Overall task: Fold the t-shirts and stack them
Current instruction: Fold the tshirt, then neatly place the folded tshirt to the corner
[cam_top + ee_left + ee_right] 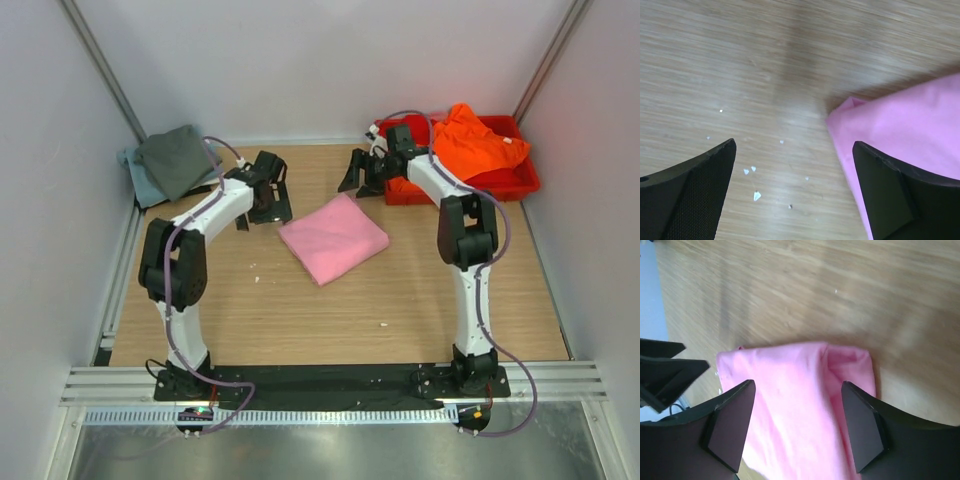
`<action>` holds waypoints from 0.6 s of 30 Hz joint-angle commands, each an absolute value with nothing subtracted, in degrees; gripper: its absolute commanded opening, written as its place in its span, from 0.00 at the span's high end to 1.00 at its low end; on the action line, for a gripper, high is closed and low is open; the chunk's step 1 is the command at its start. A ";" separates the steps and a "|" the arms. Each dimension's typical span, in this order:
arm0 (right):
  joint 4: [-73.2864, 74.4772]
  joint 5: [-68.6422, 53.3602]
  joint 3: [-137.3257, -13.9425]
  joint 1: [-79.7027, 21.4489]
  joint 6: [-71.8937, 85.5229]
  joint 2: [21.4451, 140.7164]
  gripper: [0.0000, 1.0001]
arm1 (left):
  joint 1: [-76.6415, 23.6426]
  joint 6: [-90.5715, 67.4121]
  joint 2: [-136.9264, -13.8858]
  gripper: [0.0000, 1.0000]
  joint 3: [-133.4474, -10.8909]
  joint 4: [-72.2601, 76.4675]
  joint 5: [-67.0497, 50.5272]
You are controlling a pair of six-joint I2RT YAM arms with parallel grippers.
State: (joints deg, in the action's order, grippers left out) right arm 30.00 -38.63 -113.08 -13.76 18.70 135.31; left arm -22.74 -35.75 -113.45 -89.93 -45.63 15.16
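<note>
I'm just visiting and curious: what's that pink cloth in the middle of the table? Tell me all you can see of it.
The light pink soft cloth t-shirt is folded into a neat, flattish, roughly square packet, with layered edges showing at one corner. It lies turned diagonally, mid-table, on the wooden tabletop, apart from the other cloths, touching only the wood.
</note>
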 commanded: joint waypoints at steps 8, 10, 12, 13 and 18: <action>24.89 -17.40 -82.61 -13.97 21.17 97.85 0.00 | -22.76 -42.97 -90.44 0.00 -65.06 -20.88 -6.05; 19.44 -17.05 -72.14 -15.29 23.71 89.79 0.00 | -22.76 -45.77 -90.18 0.00 -58.66 -15.32 -10.18; 14.88 -15.65 -65.77 -18.53 25.39 84.66 0.00 | -22.76 -47.54 -90.53 0.00 -55.04 -7.06 -11.59; 13.55 -14.69 -62.87 -19.85 26.27 82.64 0.00 | -22.76 -48.07 -90.96 0.00 -53.45 -3.99 -12.99; 6.77 -11.60 -50.19 -28.98 30.58 76.38 0.00 | -22.85 -51.85 -95.27 0.03 -47.29 9.22 -11.34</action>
State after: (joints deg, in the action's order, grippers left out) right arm 14.22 -15.25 -54.15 -25.08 26.63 77.65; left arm -22.83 -48.58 -93.69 -48.84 -4.12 -10.57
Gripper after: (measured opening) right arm 0.996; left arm 0.975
